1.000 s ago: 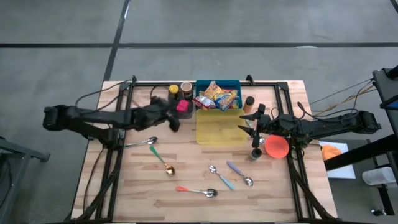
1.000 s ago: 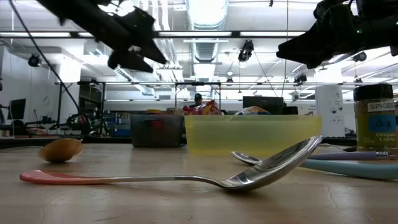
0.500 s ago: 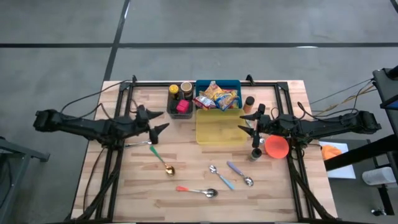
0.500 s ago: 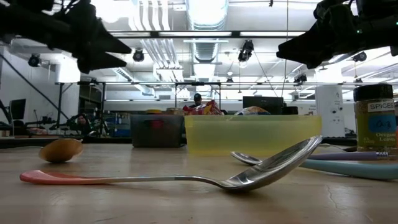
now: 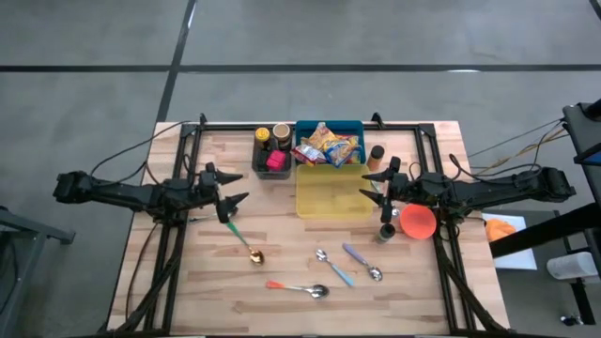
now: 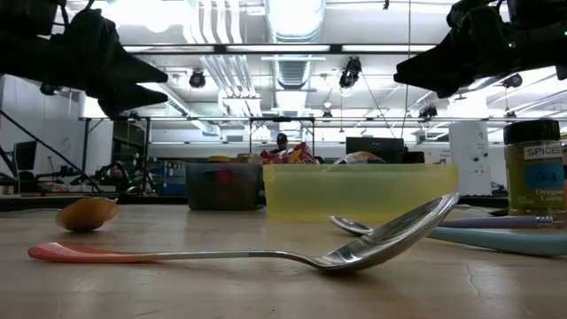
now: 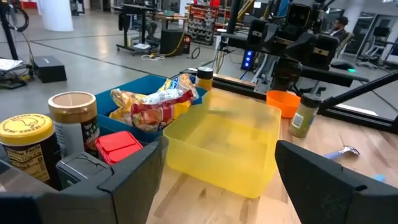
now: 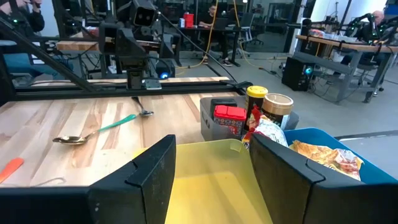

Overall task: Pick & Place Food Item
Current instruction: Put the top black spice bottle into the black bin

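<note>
- Now: left gripper (image 5: 231, 200) has its fingers spread wide with nothing between them. The left wrist view shows both fingers apart and only the yellow bin (image 7: 225, 147) in the gap beyond.
- Right gripper (image 5: 379, 191) has its fingers partly apart and holds nothing. It hangs over the right edge of the yellow bin (image 5: 331, 191), unmoved over the last second.
- What changed: a second ago the left gripper was up by the grey box (image 5: 271, 161), close to the red pack (image 5: 275, 160) at the yellow bin's left rear corner. It has since pulled back left, clear of both, and now sits over the teal spoon (image 5: 231, 225).
- It came away empty. The red pack is now in the grey box, beside the two jars (image 5: 272, 133).
- Food items: snack packs (image 5: 328, 145) are piled in the blue bin (image 5: 305, 128), which touches the back of the yellow bin. The wrist views show the same pile (image 7: 154, 102) untouched.
- The yellow bin looks empty from above and in both wrist views, so nothing has been placed in it.
- Judgement: the retreat reads as the return after placing the red pack in the grey box. The task looks finished.
- An arm going for the snack packs would have to reach past the yellow bin into the blue bin. The right gripper is nearer to it.
- Other things lie in front of the yellow bin or off its right side: more spoons (image 5: 372, 270), the orange cup (image 5: 419, 222) and the spice jar (image 5: 386, 231). They are not in either arm's way.
</note>
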